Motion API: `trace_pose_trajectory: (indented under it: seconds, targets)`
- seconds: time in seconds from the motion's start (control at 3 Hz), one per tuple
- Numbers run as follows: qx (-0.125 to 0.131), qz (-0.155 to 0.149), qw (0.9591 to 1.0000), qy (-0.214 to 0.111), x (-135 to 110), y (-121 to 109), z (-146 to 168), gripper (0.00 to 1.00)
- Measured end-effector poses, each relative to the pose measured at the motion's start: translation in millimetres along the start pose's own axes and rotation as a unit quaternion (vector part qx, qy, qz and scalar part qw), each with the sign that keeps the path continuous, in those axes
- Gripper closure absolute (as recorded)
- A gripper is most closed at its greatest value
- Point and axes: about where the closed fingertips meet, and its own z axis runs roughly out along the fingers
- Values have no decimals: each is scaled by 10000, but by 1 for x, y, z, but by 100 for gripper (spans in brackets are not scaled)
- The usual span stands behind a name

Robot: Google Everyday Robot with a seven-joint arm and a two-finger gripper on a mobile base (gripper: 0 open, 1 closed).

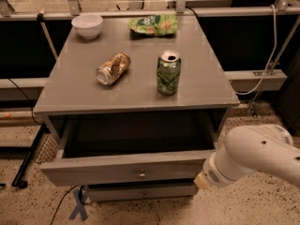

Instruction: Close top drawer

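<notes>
The top drawer (117,168) of the grey cabinet stands pulled out and open, its deep box dark and empty. A small round metal knob (142,174) sits at the centre of its front panel. My white arm (255,156) comes in from the lower right. My gripper (201,181) is at the arm's beige tip, right against the right end of the drawer's front panel. A shorter drawer front (140,191) shows just below.
On the cabinet top (84,90) stand an upright green can (168,72), a crushed can on its side (113,69), a white bowl (87,26) and a green chip bag (153,24). A black stand leg (28,158) and cables lie on the floor at the left.
</notes>
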Motion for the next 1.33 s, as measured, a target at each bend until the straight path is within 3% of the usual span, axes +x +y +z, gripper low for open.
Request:
trace_pose_trajectory:
  seconds: [1.0, 1.33]
  targets:
    - [246, -571, 9949, -800, -95, -54, 9, 100]
    - [246, -571, 9949, -800, -95, -54, 9, 100]
